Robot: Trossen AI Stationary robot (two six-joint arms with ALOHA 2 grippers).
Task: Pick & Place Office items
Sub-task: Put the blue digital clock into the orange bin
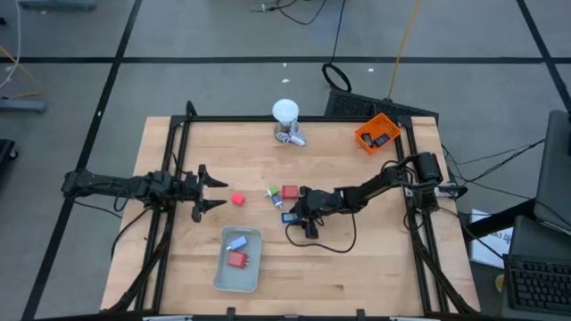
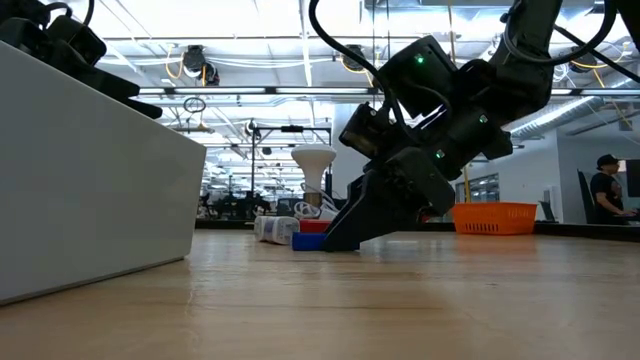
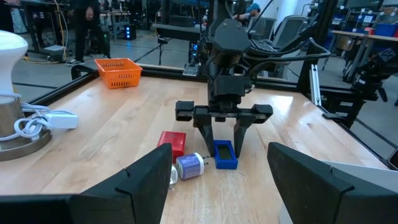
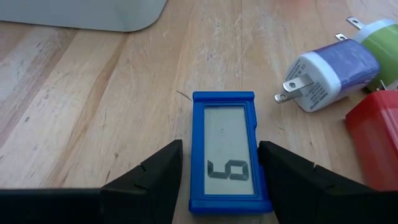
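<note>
— What's in the grey tray [image 1: 221, 275]?
— A red block [image 1: 237, 259] and a light-blue piece [image 1: 236, 242]. The orange bin [image 1: 376, 134] holds something dark.
— And the right pincer [image 4: 219, 163]?
— Released, fingers straddling a blue-framed counter [image 4: 229, 152] reading 6, flat on the desk [image 1: 357, 259] mid-table beside a purple-and-white plug [image 4: 328, 72].
— The left pincer [image 1: 214, 190]?
— Released, hovering near the left edge.

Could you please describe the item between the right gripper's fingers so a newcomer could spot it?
Near the table centre, the right gripper straddles a flat blue-framed display. It lies beside a purple plug and a red block; only it shows a digit on a grey screen.
</note>
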